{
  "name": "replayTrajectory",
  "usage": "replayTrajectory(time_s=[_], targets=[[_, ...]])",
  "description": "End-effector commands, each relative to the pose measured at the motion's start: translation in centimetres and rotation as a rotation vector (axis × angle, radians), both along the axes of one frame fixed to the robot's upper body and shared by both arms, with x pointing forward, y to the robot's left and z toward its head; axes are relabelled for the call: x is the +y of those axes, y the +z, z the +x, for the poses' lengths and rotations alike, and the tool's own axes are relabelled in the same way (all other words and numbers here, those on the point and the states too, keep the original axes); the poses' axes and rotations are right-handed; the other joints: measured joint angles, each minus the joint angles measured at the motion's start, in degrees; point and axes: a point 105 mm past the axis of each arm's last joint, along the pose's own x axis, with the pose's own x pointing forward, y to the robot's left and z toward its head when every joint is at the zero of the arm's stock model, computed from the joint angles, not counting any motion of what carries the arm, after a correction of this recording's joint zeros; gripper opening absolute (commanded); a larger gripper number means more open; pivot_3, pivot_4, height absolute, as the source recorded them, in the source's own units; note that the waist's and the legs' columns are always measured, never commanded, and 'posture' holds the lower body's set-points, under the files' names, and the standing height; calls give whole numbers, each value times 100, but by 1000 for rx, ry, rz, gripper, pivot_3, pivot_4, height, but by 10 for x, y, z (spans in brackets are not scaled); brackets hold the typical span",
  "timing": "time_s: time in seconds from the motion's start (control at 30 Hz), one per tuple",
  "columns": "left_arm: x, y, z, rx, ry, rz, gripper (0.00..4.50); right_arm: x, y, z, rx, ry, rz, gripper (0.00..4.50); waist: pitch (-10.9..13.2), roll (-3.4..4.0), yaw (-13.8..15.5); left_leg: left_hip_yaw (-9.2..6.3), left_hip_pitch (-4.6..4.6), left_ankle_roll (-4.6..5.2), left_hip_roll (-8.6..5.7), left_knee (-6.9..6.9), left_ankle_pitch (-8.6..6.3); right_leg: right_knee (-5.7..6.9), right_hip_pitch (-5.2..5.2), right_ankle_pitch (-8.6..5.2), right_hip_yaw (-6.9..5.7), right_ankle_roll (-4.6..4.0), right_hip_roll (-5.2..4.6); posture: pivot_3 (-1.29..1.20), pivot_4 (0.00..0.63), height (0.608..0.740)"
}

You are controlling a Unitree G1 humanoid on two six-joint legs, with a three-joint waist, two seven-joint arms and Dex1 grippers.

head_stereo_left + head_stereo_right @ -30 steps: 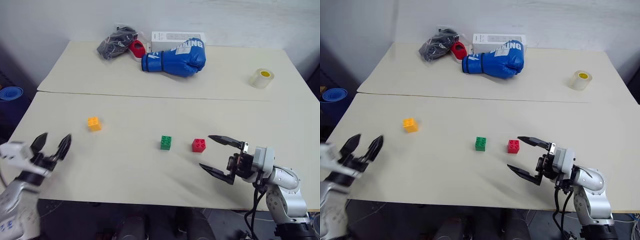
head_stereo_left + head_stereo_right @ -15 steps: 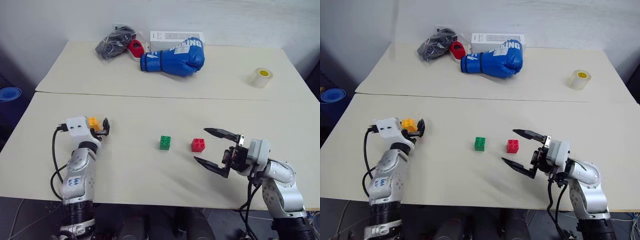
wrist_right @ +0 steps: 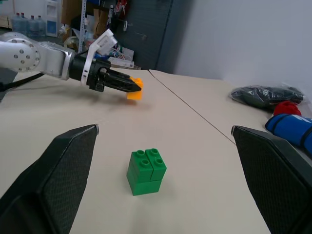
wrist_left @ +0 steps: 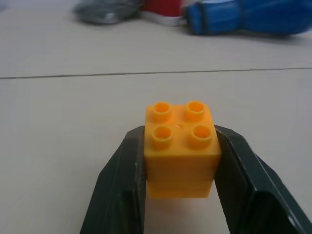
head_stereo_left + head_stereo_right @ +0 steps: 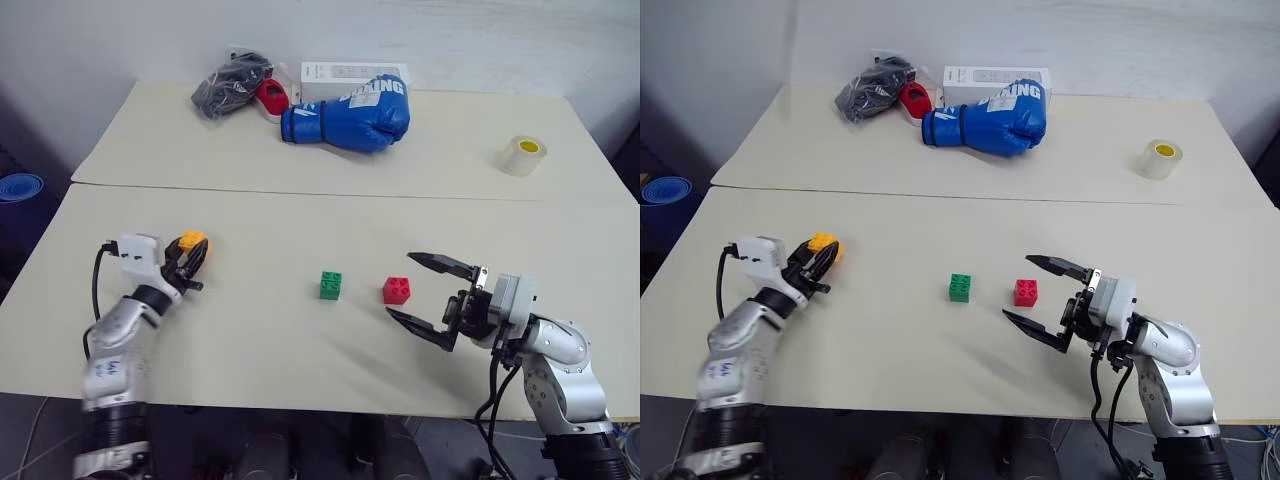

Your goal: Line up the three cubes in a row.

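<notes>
1. The orange cube (image 4: 181, 146) sits clamped between the two black fingers (image 4: 122, 195) of the left pincer (image 5: 187, 259), studs up, over the left part of the near tabletop (image 5: 260, 340).
2. From the right wrist view that orange cube looks a touch clear of the surface, though I cannot tell for sure whether its base is touching.
3. The green cube (image 5: 331, 285) stands free near the middle of the near tabletop, studs up, nothing touching it.
4. The red cube (image 5: 397, 290) stands just to the right of the green one, a small gap between them, both roughly level with each other.
5. The orange cube is well apart from that pair, off to their left and a little farther back.
6. The right pincer (image 5: 426, 292) has its fingers spread wide and holds nothing, pointing left toward the red cube, its tips just beside that cube without contact.
7. On the far tabletop, a blue boxing glove (image 5: 350, 113) lies in front of a white box (image 5: 345, 74).
8. Left of the glove there is a flat red object (image 5: 270, 97) against a black bag (image 5: 228, 84).
9. A tape roll (image 5: 524, 155) with a yellow core sits alone at the far right.
</notes>
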Motion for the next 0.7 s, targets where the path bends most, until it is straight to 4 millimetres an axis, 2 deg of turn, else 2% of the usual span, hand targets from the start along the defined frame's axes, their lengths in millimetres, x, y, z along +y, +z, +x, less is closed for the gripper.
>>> replayTrajectory(time_s=[0.03,0.17,0.23,0.3,0.4,0.53,0.7], targets=[[-19,26,-13,-53,-417,107,1498,-12,3,-1,-34,-10,-22,4500,1,1,11,-1,-3,-1,-1,4,1,0,-2,0,-2,0,2,0,150,740],[-45,17,-19,-20,-781,325,1498,-18,1,1,-36,-14,-34,4500,1,2,23,-1,-4,3,-11,7,2,-1,3,0,-3,1,-1,0,150,740],[-62,4,-20,9,-971,428,1498,-22,-2,-2,-35,-23,-44,4500,2,3,4,3,-3,5,-14,7,3,-1,4,2,-1,3,3,0,150,740],[-71,-5,-20,36,-1083,484,1498,-26,-4,-4,-35,-35,-50,4500,2,2,-1,8,-4,5,-11,6,3,0,2,2,-3,4,33,0,150,740],[-77,-14,-15,49,-1123,503,1498,-31,-6,-8,-36,-55,-55,4500,2,2,-25,26,-3,2,3,7,2,-3,-4,4,-2,7,71,0,150,740],[-83,-21,-5,40,-1120,534,1498,-34,-9,-13,-34,-76,-58,4500,2,2,-60,28,-1,1,10,7,1,1,-7,4,4,6,72,0,150,740],[-82,-25,-3,53,-1139,551,1498,-36,-11,-15,-33,-88,-58,4500,2,2,-60,25,0,3,9,14,0,5,-6,4,14,7,64,0,150,740]])
